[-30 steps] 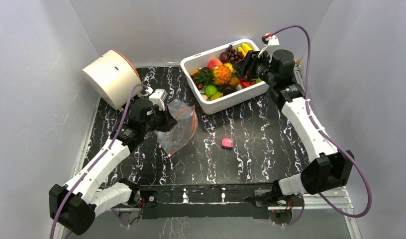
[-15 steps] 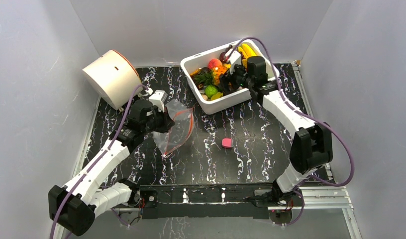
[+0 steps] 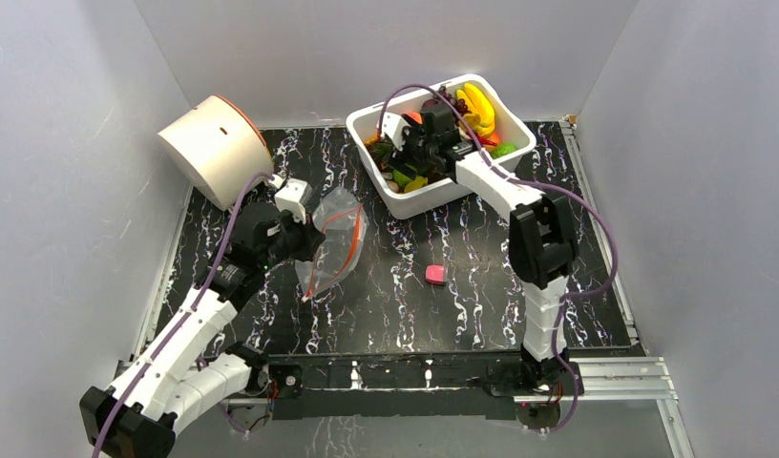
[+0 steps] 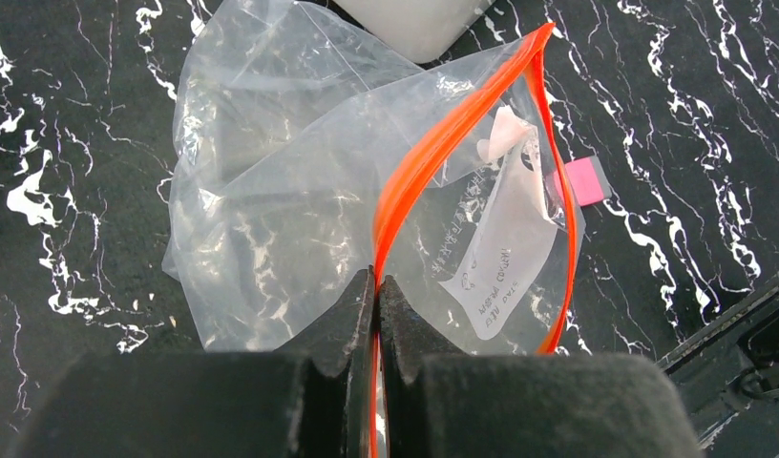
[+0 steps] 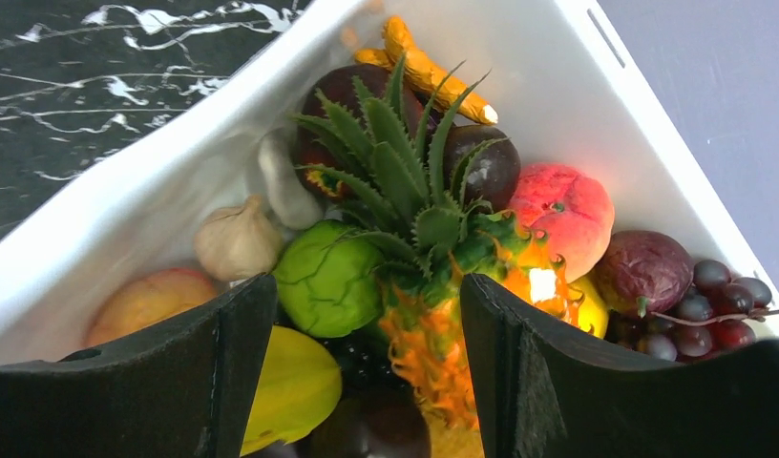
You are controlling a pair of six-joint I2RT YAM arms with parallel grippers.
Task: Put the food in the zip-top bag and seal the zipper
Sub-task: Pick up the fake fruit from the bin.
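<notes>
Left pincer (image 4: 376, 280) clamped on zipper (image 4: 443, 143); right pincer (image 5: 367, 363) wide apart, pineapple (image 5: 431, 345) between its fingers.

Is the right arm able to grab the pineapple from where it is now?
Probably yes. The right tool hangs open over the white bin, and the pineapple lines up between its fingers with nothing on top of it. A green fruit sits right beside it, though, and might get pinched too.

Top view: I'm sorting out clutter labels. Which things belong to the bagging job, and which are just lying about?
Job: zip-top bag, zipper, pineapple, banana bunch.
Lying about: pink block, white round container.
</notes>
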